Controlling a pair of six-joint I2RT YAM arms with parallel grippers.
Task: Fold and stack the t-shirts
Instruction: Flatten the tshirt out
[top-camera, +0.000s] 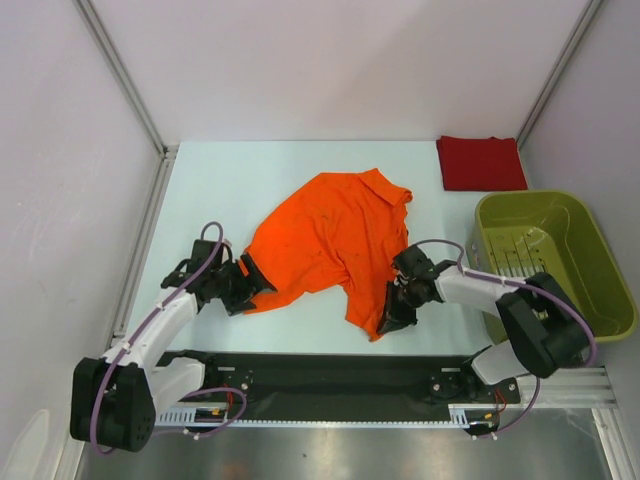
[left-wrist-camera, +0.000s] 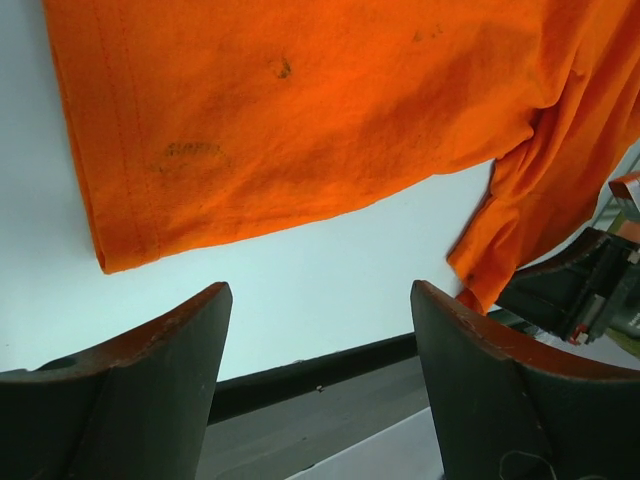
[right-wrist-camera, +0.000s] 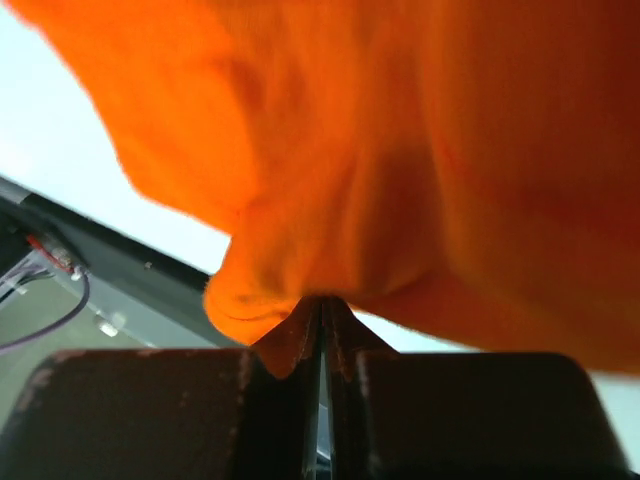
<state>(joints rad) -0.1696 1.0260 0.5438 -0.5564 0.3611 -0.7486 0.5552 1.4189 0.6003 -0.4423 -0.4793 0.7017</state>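
The orange t-shirt (top-camera: 330, 235) lies crumpled and spread out in the middle of the table. My right gripper (top-camera: 390, 312) is at its near right edge. In the right wrist view this gripper (right-wrist-camera: 320, 303) is shut, with a bunched fold of the orange t-shirt (right-wrist-camera: 420, 150) pinched at its tips. My left gripper (top-camera: 250, 283) sits at the shirt's near left corner. It (left-wrist-camera: 320, 340) stands open with only bare table between its fingers (left-wrist-camera: 170, 380), and the hem of the orange t-shirt (left-wrist-camera: 300, 110) lies just beyond them. The dark red t-shirt (top-camera: 481, 162) lies folded at the back right.
An olive-green plastic basket (top-camera: 590, 250) stands at the right, close beside my right arm. The black base rail (top-camera: 330, 375) runs along the near edge. White walls with metal frame posts (top-camera: 120, 75) close in the table on the left, back and right.
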